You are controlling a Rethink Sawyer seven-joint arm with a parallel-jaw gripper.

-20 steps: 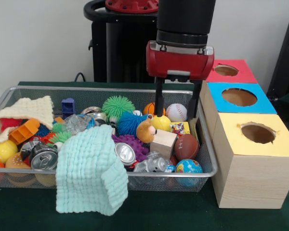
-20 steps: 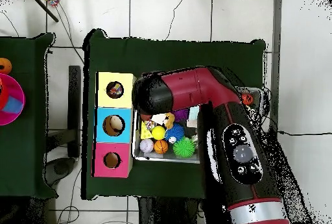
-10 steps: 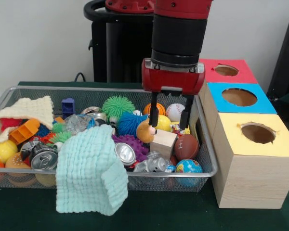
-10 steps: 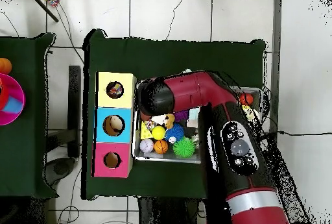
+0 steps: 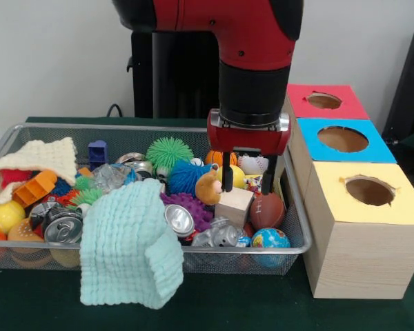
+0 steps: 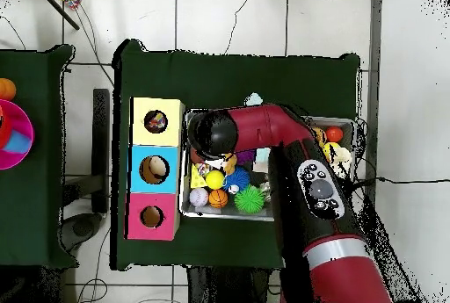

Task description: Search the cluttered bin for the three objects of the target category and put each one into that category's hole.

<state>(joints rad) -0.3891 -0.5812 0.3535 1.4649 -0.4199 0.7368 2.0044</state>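
Observation:
My gripper (image 5: 246, 183) hangs low over the right part of the wire bin (image 5: 295, 219). It is open, its fingers (image 5: 227, 176) astride the far edge of a wooden block (image 5: 233, 205). A yellow ball (image 5: 234, 175) and a small yellow card (image 5: 255, 183) lie just behind the tips. A brown football (image 5: 267, 210) and a globe ball (image 5: 270, 240) lie right of the block. A baseball (image 5: 251, 163) and an orange ball (image 5: 213, 156) sit behind. In the overhead view the arm (image 6: 264, 133) hides the gripper.
Three wooden boxes with holes stand right of the bin: yellow (image 5: 369, 191), blue (image 5: 343, 139), red (image 5: 324, 101). Spiky balls (image 5: 169, 152), crushed cans (image 5: 62, 224), a mint cloth (image 5: 130, 248) over the front rim and a cream cloth (image 5: 45, 157) fill the rest.
The gripper has come down into the bin and shifted slightly left, from above the baseball to the wooden block. Its fingers stand as far apart as before.

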